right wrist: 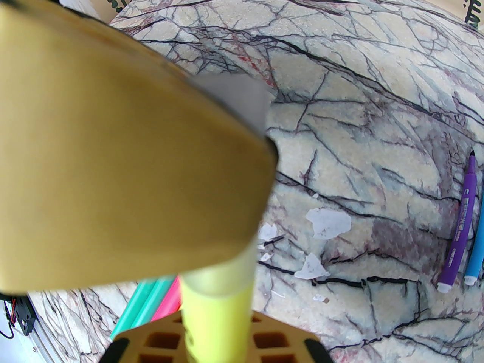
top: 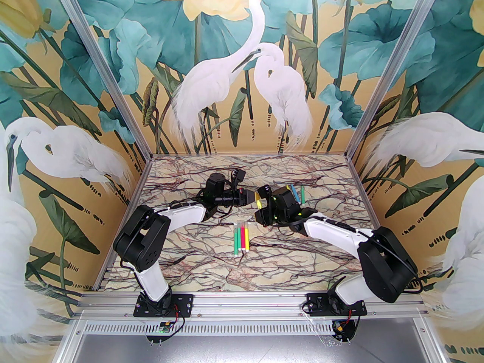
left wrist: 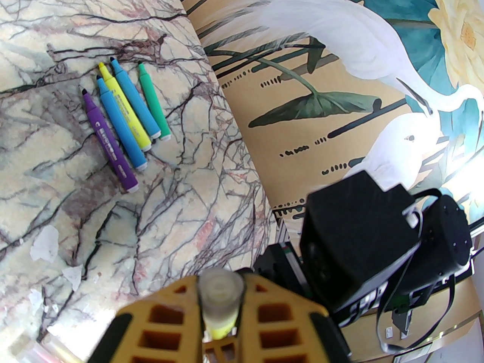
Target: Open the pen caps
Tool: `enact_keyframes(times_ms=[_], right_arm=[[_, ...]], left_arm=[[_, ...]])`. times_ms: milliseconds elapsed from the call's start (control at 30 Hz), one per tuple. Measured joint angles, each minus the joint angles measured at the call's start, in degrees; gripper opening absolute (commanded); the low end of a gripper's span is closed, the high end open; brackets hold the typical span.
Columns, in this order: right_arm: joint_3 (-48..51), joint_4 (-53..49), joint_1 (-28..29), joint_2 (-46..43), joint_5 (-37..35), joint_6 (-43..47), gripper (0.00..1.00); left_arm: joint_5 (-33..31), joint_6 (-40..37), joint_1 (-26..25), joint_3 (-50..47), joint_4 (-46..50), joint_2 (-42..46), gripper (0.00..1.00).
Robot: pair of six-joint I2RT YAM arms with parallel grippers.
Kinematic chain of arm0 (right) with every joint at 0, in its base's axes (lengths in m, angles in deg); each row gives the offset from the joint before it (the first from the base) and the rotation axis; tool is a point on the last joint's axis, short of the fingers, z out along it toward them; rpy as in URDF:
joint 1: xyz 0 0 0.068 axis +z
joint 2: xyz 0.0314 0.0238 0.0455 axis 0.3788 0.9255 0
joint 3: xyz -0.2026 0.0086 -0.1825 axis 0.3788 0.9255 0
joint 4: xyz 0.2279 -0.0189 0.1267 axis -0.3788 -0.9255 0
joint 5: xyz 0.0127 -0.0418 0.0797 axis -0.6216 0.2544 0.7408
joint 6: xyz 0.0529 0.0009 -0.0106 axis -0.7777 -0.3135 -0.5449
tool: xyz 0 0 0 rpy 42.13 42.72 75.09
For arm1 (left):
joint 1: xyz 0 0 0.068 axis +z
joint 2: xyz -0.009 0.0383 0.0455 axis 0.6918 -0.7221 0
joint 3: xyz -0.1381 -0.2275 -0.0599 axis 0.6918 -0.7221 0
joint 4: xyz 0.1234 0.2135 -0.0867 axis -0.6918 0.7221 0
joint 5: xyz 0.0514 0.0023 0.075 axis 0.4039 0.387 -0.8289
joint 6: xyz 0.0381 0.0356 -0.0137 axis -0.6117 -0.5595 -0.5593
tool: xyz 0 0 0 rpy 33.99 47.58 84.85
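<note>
Veined marble tabletop (top: 211,263) enclosed on three sides by egret-and-lotus mural walls (top: 242,70).

Yellow pen (right wrist: 215,316), frosted, perhaps clear cap (left wrist: 221,289), cream marble table (top: 264,270) with dark purplish veins.

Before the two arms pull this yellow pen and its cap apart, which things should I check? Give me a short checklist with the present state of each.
1. Left pincer shut on the pen cap: ok.
2. Right pincer shut on the yellow pen body: ok.
3. Cap seated on the pen, not yet off: ok.
4. Pen held above the table, clear of the uncapped pens: ok.
5. Grip firm enough not to slip: cannot tell.
</note>
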Motion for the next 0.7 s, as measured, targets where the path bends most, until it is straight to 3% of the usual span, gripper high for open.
enact_keyframes(times_ms=[533, 700], right_arm=[[3.2, 3.1, 0.0, -3.9, 0.7, 4.7, 0.00], [6.2, -3.1, 0.0, -4.5, 1.4, 5.7, 0.00]], left_arm=[[3.8, 1.9, 2.9, 0.0, 7.0, 2.3, 0.00], [-3.5, 2.2, 9.9, 0.0, 6.9, 2.3, 0.00]])
